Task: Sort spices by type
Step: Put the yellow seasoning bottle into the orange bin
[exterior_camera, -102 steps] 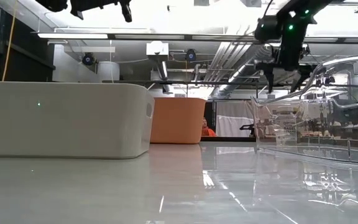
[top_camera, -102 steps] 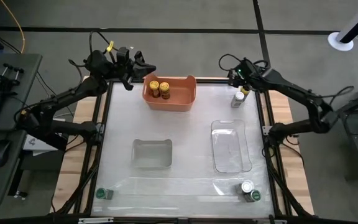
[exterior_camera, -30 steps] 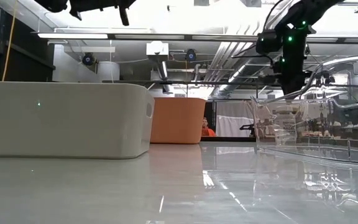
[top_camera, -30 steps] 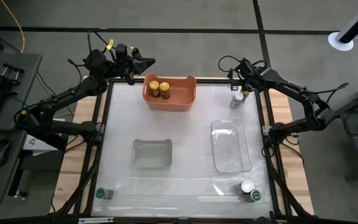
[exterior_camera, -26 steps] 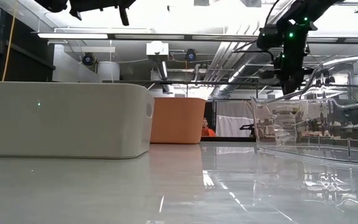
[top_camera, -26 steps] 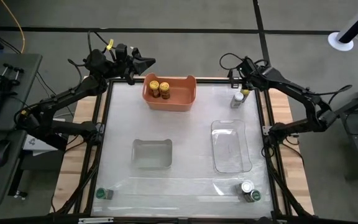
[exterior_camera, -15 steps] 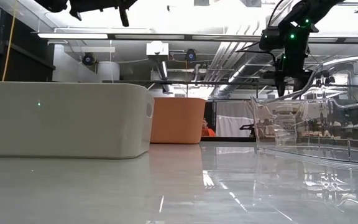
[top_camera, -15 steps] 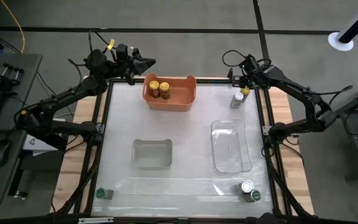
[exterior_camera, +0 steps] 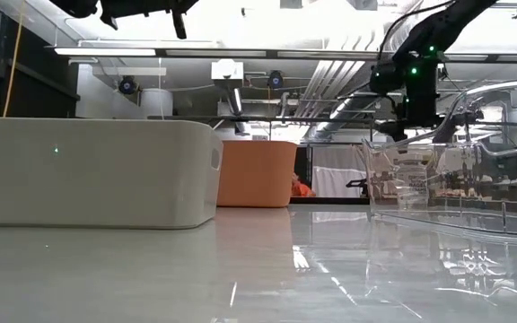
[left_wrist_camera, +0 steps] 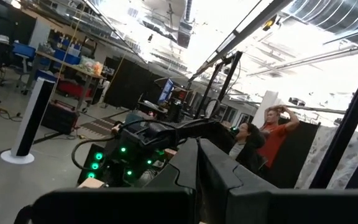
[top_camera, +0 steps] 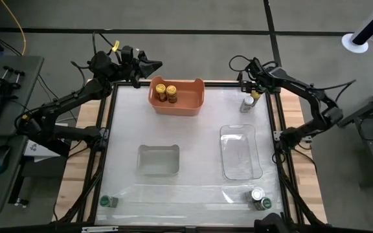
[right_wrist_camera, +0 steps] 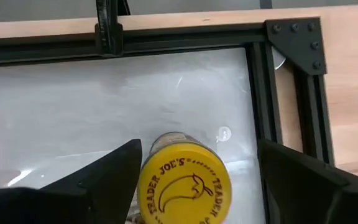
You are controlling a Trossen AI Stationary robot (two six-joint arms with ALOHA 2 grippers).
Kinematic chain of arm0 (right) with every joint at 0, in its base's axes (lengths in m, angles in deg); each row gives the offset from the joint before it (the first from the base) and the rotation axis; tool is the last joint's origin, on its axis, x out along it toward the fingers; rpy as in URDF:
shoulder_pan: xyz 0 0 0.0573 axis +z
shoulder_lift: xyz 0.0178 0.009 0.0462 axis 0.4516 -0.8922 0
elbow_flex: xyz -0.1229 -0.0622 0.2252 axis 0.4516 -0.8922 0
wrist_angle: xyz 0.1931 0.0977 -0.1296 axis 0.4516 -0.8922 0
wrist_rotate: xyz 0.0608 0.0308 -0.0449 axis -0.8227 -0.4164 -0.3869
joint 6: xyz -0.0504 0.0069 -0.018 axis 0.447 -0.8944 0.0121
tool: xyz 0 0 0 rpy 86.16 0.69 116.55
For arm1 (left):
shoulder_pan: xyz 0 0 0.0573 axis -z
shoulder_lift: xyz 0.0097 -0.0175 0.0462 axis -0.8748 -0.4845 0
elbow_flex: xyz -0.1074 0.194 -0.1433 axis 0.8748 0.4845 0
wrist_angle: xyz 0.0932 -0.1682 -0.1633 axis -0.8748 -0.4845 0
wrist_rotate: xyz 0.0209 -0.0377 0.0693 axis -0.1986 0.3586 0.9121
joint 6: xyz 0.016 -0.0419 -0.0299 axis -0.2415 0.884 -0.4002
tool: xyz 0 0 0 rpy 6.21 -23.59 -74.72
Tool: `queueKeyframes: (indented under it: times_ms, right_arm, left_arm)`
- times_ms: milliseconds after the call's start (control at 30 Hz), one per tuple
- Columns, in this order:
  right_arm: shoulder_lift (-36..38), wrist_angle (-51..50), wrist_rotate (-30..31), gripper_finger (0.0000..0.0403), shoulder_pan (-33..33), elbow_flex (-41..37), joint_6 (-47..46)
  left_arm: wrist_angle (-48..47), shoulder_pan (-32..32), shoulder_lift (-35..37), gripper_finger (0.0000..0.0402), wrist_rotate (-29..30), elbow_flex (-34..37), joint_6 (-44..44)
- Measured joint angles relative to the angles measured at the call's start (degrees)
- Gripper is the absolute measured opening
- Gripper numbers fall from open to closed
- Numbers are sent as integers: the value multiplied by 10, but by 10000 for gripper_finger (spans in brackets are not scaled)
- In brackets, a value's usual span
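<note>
right gripper: hung over the table's far right corner, fingers spread wide, nothing gripped; yellow jar framed between the fingers, not touched.
yellow jar: upright on the table, just inside the corner of the frame; lid seen from above in the right wrist view. In the high view it is mostly hidden under the gripper, with a silver-lid jar just beside it.
orange tub: far middle of the table; two yellow jars already inside, side by side.
white tub: near middle, nothing seen in it.
clear tub: right of the white tub, nothing seen in it.
other jars: green jar at the near left corner; a silver-lid jar touching or just beside a green jar at the near right corner.
left gripper: parked off the far left corner, beside the orange tub; fingers read as pressed together in the left wrist view, nothing held.
step: judged as the approach to pick the third yellow jar; yellows two of three sorted, greens and silver-lids not yet sorted.
next move: a straight descent so the fingers pass either side of the lid, then a closing on the jar body; the silver-lid neighbour and the frame corner are close, so a centred line is called for, then a carry across to the orange tub.
</note>
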Motion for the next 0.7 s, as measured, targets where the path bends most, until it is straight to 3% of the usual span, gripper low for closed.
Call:
queueKeyframes:
  times_ms: [400,700]
  right_arm:
    - [-27,4,-40,316,-1,0,2]
    - [-50,2,-28,308,-1,0,-2]
  left_arm:
    - [0,0,0,0,0,0,1]
    - [0,0,0,0,0,0,0]
